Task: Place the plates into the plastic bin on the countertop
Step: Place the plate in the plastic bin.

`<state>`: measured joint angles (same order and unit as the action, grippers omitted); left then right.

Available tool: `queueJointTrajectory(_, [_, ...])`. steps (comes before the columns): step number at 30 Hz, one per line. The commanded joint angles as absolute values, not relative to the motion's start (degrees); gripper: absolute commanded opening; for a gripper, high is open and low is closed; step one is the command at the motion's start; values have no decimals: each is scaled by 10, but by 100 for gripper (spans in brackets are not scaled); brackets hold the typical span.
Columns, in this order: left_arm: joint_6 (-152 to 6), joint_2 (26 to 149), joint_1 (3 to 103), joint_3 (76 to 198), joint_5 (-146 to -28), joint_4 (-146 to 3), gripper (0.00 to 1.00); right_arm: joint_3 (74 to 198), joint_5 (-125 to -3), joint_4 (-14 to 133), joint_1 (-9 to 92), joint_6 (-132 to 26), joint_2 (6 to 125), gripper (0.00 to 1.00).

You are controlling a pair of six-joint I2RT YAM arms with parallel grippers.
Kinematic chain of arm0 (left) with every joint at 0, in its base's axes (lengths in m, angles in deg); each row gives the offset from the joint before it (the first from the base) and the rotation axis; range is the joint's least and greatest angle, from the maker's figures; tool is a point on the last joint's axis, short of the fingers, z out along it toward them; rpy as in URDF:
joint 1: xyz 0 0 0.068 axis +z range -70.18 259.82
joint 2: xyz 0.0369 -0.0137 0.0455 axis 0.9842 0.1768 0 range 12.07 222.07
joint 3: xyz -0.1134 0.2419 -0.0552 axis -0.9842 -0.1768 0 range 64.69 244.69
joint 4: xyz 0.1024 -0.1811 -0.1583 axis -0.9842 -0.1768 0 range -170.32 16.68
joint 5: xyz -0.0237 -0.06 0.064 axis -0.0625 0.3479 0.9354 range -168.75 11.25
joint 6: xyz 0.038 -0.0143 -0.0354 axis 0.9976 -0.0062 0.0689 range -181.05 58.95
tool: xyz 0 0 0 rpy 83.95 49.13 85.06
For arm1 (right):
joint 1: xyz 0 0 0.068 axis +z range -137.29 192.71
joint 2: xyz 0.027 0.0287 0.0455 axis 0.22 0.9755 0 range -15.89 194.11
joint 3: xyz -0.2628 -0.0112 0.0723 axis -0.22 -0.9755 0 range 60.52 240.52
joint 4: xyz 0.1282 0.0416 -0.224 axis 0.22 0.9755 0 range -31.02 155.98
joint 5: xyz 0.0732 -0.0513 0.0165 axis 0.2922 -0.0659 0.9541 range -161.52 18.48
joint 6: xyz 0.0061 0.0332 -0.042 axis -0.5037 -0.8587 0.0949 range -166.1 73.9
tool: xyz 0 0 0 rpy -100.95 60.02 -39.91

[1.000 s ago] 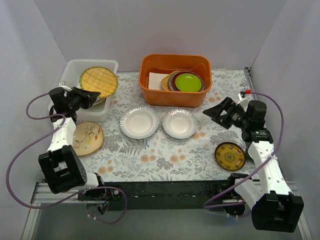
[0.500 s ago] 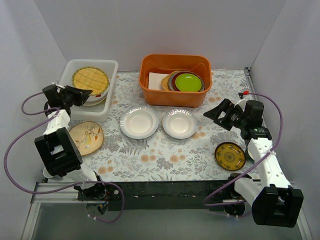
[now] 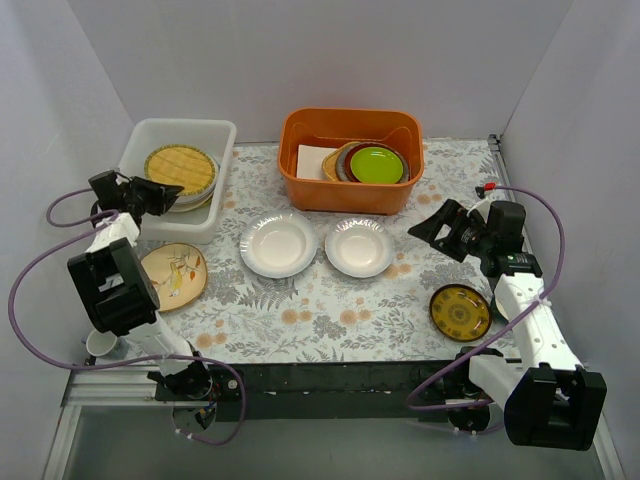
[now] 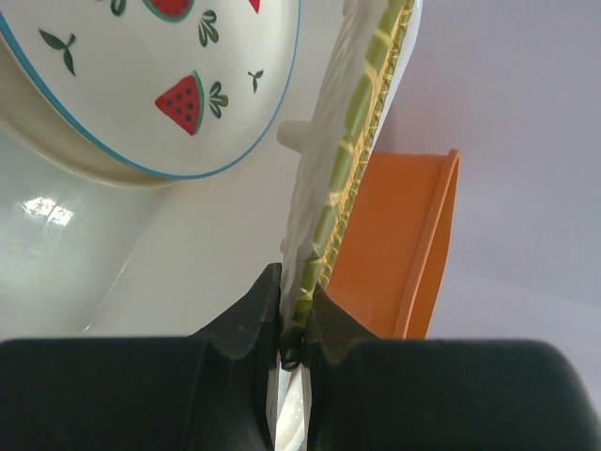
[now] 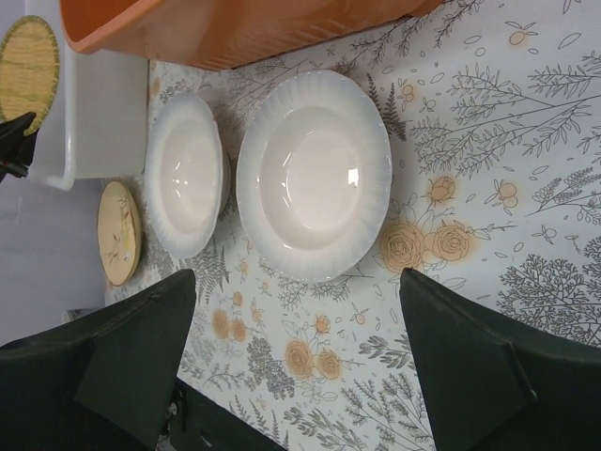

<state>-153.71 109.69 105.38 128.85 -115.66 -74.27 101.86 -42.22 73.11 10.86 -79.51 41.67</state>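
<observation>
**Woven plate in the bin, not yet let go**

Left gripper [image 3: 165, 190] reaches over the near rim of the plastic bin [image 3: 150, 132] at far left. Its jaws are pinched tight on the edge of the yellow woven plate [image 3: 181, 167]. The plate sits inside the bin and seems to lie on the stack there; the wrist view shows a watermelon-print plate [image 4: 160, 85] just beside it.

Step in hand, as I read it: the release. The next move calls for opening the jaws and backing out clear of the rim.

Right gripper [image 3: 428, 222] hovers wide and empty at right, facing the two white plates [image 3: 359, 247] on the countertop [image 3: 330, 310].

Left to move: both white plates, the cream plate [image 3: 172, 276] near left and the dark brown-gold plate [image 3: 460, 312] near right — all but the cream one well apart from the bin.
</observation>
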Motion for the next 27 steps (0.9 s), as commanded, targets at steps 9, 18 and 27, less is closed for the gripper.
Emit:
queueJointTrajectory(9, [-1546, 1152, 1064, 1360, -1119, -760, 0, 1005, -426, 722, 110, -779, 425, 96])
queueJointTrajectory(18, [-1537, 1224, 1063, 1430, -1121, -818, 0, 996, -429, 709, 110, -784, 421, 96])
queueJointTrajectory(27, [-1521, 1271, 1063, 1479, -1130, -860, 23, 992, -425, 705, 110, -784, 425, 96])
